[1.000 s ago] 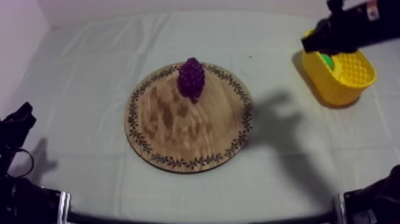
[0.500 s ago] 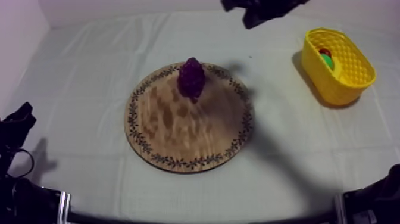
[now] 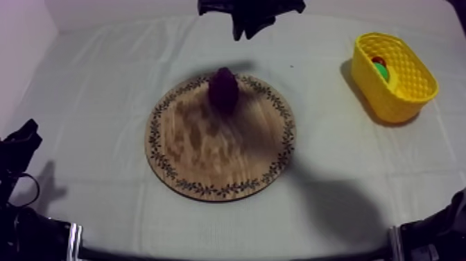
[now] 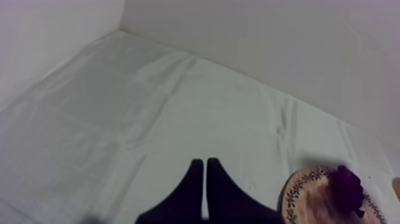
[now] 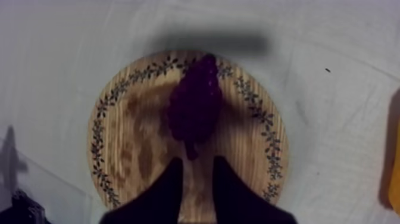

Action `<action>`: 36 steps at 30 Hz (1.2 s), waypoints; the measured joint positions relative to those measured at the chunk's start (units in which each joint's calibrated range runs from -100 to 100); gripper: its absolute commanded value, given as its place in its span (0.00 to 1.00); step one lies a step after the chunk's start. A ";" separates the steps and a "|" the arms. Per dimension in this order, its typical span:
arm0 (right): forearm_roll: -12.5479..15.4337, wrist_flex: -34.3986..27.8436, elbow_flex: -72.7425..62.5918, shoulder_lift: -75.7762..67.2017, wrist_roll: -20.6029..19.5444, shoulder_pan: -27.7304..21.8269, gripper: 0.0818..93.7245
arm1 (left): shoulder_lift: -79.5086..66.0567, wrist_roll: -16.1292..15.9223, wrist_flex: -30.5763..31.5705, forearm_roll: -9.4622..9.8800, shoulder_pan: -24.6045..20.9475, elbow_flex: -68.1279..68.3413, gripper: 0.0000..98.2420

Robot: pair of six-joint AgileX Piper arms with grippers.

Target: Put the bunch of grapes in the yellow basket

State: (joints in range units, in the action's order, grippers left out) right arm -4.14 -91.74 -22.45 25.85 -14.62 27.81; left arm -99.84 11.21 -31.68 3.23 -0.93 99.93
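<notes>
My left gripper [image 4: 204, 161] lies closed, well apart from the wooden board [image 3: 208, 153]. Just ahead of my right gripper's [image 5: 196, 159] spread fingers (nothing between them) sits the bunch of grapes [image 5: 195, 107], on that board. Farther right, the yellow basket [image 3: 402, 104] holds a small red fruit [image 3: 378, 61].

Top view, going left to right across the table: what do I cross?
First the left gripper low at the edge, then the wooden board with the bunch of grapes on its far part, then the yellow basket.
</notes>
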 measured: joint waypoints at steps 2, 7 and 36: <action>-0.27 -0.08 -1.14 0.78 -0.50 -0.07 0.40 | 0.00 0.00 0.00 0.00 0.00 0.00 0.00; -0.66 -0.82 -1.67 1.17 -1.71 0.19 0.56 | 0.00 0.00 0.00 0.00 0.00 0.00 0.00; 0.20 0.77 -11.16 22.75 -3.87 0.79 0.71 | 0.00 0.00 -0.07 0.00 0.00 0.00 0.00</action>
State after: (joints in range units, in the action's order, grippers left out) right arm -3.94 -90.97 -33.61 48.60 -18.49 28.59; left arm -99.84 11.21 -31.75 3.23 -0.93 99.93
